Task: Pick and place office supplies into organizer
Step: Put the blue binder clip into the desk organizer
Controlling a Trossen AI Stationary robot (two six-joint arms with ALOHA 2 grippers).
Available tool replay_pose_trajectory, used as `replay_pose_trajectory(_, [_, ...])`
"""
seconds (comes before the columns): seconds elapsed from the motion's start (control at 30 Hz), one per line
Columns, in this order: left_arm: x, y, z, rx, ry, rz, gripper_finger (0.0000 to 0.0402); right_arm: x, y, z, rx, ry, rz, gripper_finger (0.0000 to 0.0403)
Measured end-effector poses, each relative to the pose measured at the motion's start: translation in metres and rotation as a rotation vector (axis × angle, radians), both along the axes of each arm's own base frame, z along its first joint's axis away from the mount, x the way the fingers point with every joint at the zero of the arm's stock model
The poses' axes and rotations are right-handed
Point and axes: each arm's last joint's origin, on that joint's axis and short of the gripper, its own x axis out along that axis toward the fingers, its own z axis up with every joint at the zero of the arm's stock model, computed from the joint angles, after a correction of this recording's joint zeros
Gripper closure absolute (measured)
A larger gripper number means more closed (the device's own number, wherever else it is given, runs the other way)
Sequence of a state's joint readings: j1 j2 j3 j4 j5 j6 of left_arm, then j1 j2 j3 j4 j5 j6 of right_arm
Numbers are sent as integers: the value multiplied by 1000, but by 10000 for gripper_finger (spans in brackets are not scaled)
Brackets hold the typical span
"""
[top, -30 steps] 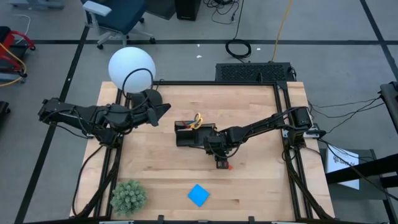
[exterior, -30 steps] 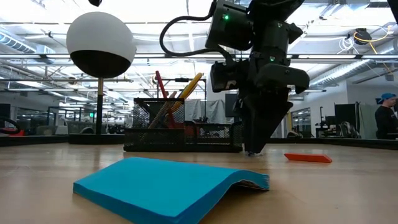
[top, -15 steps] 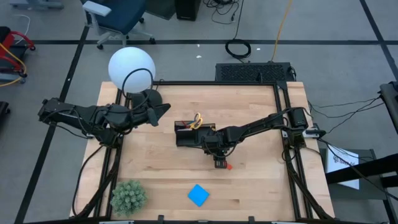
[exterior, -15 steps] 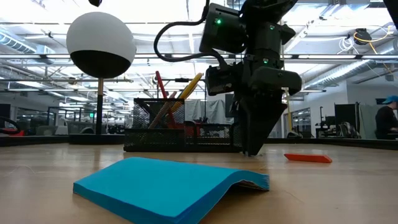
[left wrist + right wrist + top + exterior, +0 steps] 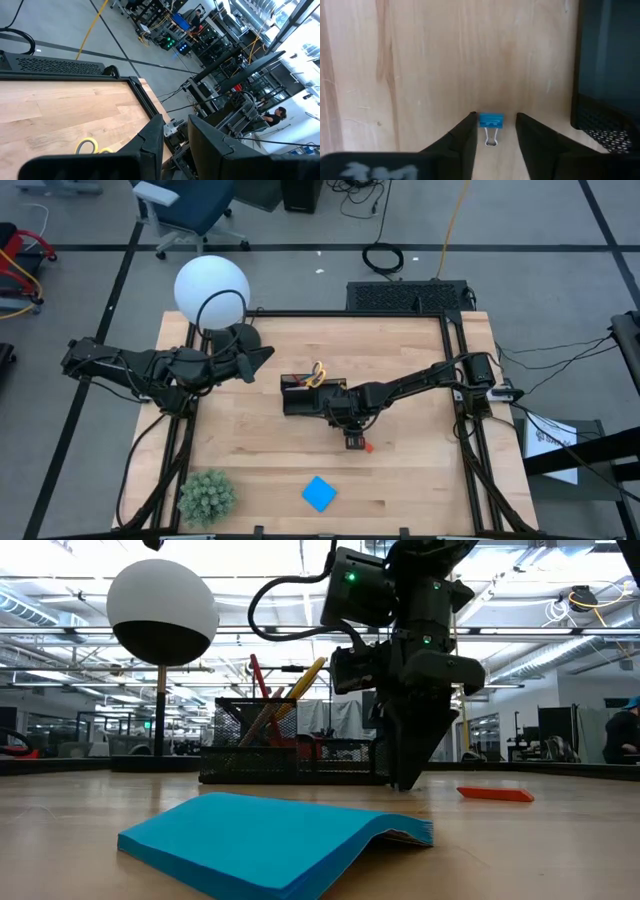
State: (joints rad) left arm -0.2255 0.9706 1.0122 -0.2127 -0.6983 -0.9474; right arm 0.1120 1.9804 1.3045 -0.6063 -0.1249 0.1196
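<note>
A small blue binder clip (image 5: 490, 120) lies flat on the wooden table, its wire handles (image 5: 490, 137) toward the camera. My right gripper (image 5: 493, 122) (image 5: 352, 438) points steeply down over it, open, one finger on each side; whether a finger touches the clip I cannot tell. The black mesh organizer (image 5: 303, 395) (image 5: 607, 75) stands just beside it, holding yellow-handled scissors (image 5: 318, 373) and pens (image 5: 262, 690). A blue note pad (image 5: 320, 493) and an orange-red eraser (image 5: 369, 447) (image 5: 495, 794) lie on the table. My left gripper (image 5: 176, 135) hovers open near the lamp.
A white globe lamp (image 5: 211, 292) stands at the far left corner and a green spiky plant (image 5: 206, 495) at the near left. Bare wood lies between the organizer and the note pad and toward the right edge (image 5: 440, 430).
</note>
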Motion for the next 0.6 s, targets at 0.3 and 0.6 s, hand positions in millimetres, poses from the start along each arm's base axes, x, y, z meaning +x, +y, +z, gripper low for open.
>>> replay_pose_trajectory(0.3, [0,0,0,0,0,0,321,0,0,0,7,6,-17,370])
replay_pose_trajectory(0.6, [0,0,0,0,0,0,321,0,1,0,33,13,-58,375])
